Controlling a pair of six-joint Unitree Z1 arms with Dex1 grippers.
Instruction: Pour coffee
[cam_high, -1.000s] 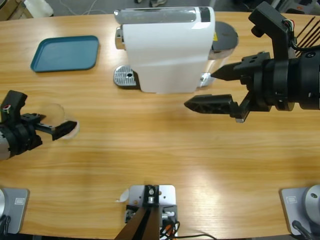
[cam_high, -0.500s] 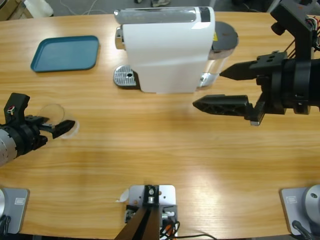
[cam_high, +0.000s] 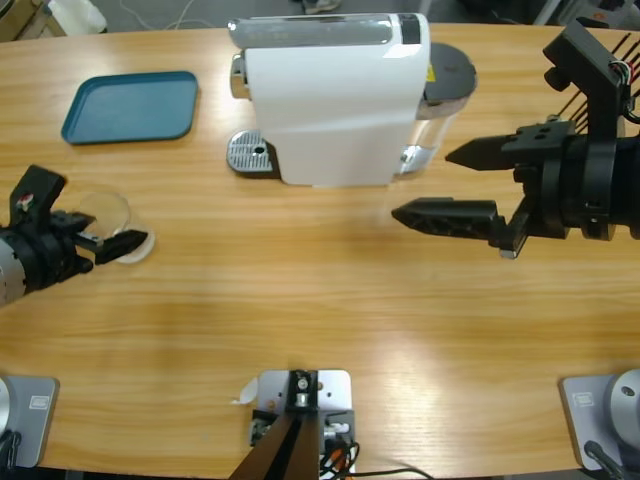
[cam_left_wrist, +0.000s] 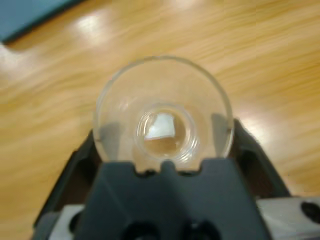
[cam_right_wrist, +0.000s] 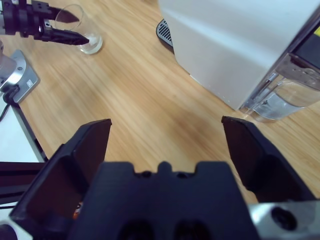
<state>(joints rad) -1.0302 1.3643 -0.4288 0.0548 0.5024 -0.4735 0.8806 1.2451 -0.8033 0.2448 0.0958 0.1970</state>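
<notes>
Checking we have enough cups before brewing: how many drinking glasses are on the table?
1: a clear glass at the table's left end, between the jaws of the left tool. None shows elsewhere.

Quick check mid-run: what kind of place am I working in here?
Probably a lab test bench set up as a coffee station: a long wooden table, a big white boxy coffee machine, a teal plastic tray, and rig hardware rather than kitchen fittings.

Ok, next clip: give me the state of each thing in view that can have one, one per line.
left gripper: shut on the glass, low over the table.
glass: clear, held, upright; contents hard to tell.
right gripper: open, holding nothing, beside the coffee machine.
coffee machine: upright, drip grate bare.
water tank: attached, partly filled.
blue tray: flat, nothing on it.
</notes>
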